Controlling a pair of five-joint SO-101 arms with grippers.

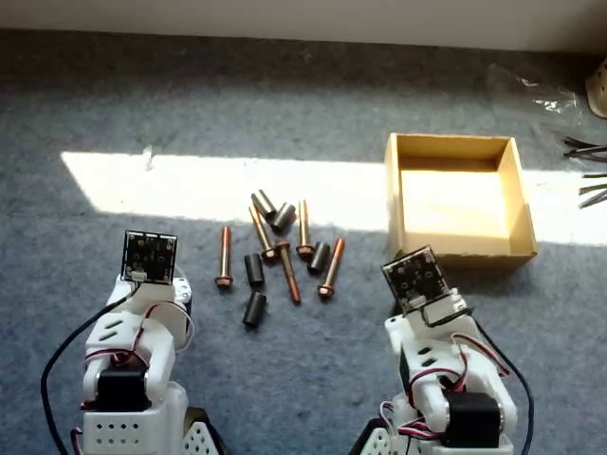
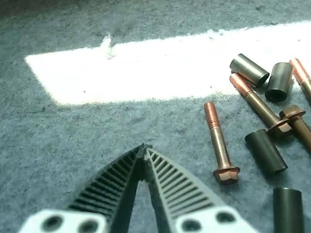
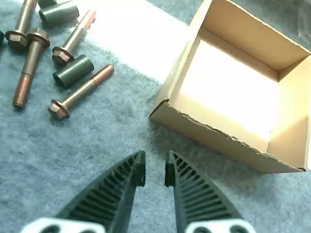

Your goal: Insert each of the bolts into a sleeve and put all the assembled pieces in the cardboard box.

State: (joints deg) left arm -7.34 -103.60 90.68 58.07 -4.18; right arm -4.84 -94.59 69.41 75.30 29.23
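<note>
Several copper-coloured bolts [image 1: 289, 270] and dark grey sleeves [image 1: 254, 309] lie loose in a cluster on the grey carpet between the two arms, every bolt apart from a sleeve. The cardboard box [image 1: 391, 199] stands to their right with nothing inside. My left gripper [image 2: 144, 149] is shut and holds nothing, well above the carpet, short of a lone bolt [image 2: 219, 143] and a sleeve [image 2: 265, 151]. My right gripper [image 3: 154, 170] is open by a narrow gap and holds nothing, hanging in front of the box's near wall [image 3: 209, 128], with a bolt [image 3: 80, 92] and a sleeve [image 3: 74, 71] off to one side.
A sunlit band [image 1: 142, 185] crosses the carpet behind the parts. A clear plastic bag [image 1: 531, 90] and dark tools [image 1: 588, 171] lie at the far right edge. Bare carpet lies in front of the parts, between the arm bases [image 1: 123, 379] [image 1: 446, 389].
</note>
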